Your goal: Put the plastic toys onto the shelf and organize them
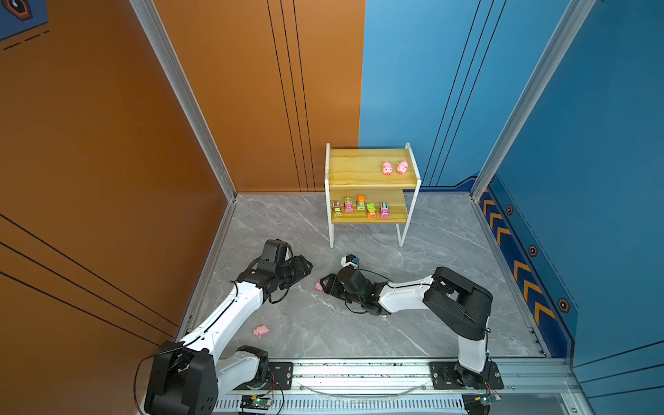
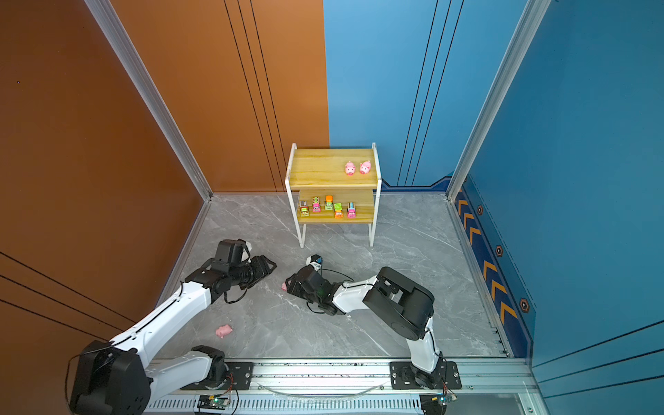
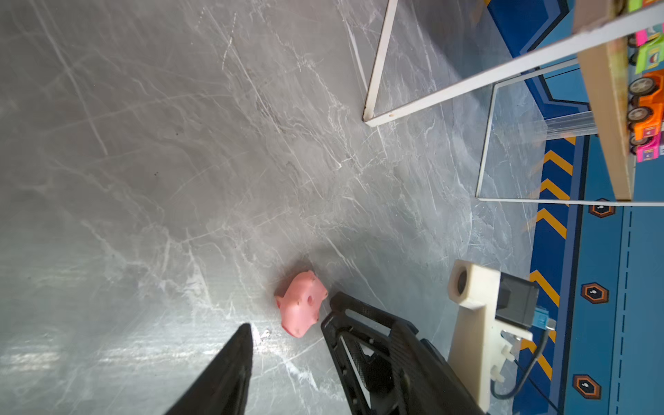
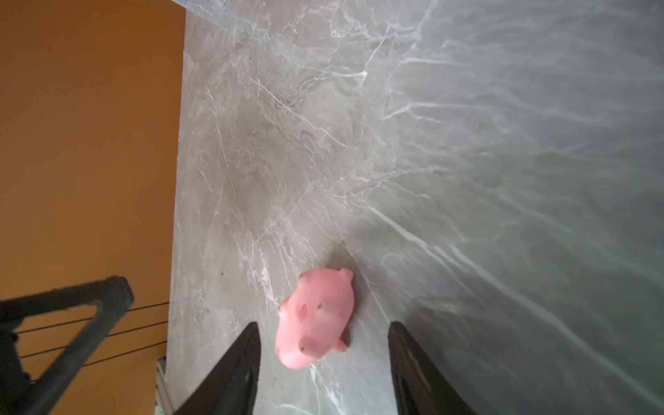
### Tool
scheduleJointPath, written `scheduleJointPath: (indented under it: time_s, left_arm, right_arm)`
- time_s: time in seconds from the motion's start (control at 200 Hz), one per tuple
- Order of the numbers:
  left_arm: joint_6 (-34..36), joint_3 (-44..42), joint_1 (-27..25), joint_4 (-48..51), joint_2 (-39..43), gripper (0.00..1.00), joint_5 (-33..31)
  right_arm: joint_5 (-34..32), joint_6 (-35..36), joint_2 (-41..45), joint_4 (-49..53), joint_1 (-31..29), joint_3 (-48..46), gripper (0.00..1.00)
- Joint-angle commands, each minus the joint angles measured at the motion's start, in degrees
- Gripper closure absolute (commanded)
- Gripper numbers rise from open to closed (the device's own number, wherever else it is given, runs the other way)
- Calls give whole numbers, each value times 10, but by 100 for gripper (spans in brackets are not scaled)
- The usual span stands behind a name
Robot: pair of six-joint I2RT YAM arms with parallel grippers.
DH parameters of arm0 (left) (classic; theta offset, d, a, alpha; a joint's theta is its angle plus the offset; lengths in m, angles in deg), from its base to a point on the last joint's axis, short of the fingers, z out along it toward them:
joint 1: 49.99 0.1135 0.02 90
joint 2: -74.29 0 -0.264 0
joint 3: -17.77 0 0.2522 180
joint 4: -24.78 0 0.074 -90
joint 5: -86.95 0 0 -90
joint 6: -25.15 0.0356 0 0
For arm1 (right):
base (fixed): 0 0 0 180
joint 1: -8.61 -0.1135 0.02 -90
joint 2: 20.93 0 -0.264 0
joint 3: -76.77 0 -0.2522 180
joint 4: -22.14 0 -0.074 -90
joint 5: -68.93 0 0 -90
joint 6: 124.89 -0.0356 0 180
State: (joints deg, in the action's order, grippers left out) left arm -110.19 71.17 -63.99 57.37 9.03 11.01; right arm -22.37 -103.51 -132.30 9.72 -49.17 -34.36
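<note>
Between the two parted fingers of the right gripper (image 4: 323, 363) lies a pink pig (image 4: 316, 318) on its side on the grey surface (image 4: 467, 143) — not yet clamped, its long axis running roughly along the fingers. This arm is clearly nearer; the left gripper (image 1: 301, 267), fingers released and empty, hangs just beside. A second pig (image 1: 261, 331) lies well apart near the left arm's base — the shelf (image 1: 359, 179) already holds two pigs and five trucks.
</note>
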Motion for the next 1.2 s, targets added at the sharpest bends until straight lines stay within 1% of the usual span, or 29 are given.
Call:
scheduleJointPath:
  time_s: [0.0, 0.115, 0.215, 0.315, 0.4, 0.556, 0.621, 0.786, 0.861, 0.906, 0.961, 1.006, 1.061, 1.196]
  left_arm:
    - [9, -15, 10, -1, 13, 38, 23]
    - [10, -25, 20, -5, 21, 38, 31]
    - [11, -33, 31, -8, 27, 38, 39]
    - [14, -35, 36, -9, 30, 38, 44]
    - [16, -35, 40, -11, 31, 38, 43]
    - [23, -31, 45, -12, 28, 38, 45]
    - [27, -27, 48, -10, 29, 38, 43]
    - [34, -20, 49, -8, 25, 38, 38]
    - [36, -17, 50, -8, 23, 38, 40]
    - [37, -14, 50, -8, 21, 38, 41]
    - [41, -11, 50, -9, 19, 38, 42]
    - [44, -9, 50, -9, 16, 38, 41]
    - [45, -5, 50, -11, 12, 38, 41]
    - [46, 0, 50, -17, 1, 38, 45]
  right_arm:
    - [0, -54, -21, -10, -8, 20, 45]
    - [2, -89, -45, -20, -8, 30, 51]
    - [-11, -111, -55, -25, -10, 31, 56]
    - [-24, -116, -57, -34, -9, 32, 67]
    - [-22, -93, -56, -6, -7, 54, 79]
    - [-45, -23, -36, 86, -8, 91, 91]
    - [-70, 16, -17, 147, -12, 100, 93]
    - [-148, 133, 36, 320, -17, 121, 94]
    - [-201, 195, 56, 427, -21, 131, 94]
    - [-226, 234, 66, 473, -21, 127, 94]
    - [-264, 265, 74, 542, -21, 128, 93]
    - [-286, 295, 76, 578, -21, 124, 93]
    - [-315, 312, 75, 620, -20, 120, 93]
    - [-363, 349, 71, 666, -20, 112, 92]
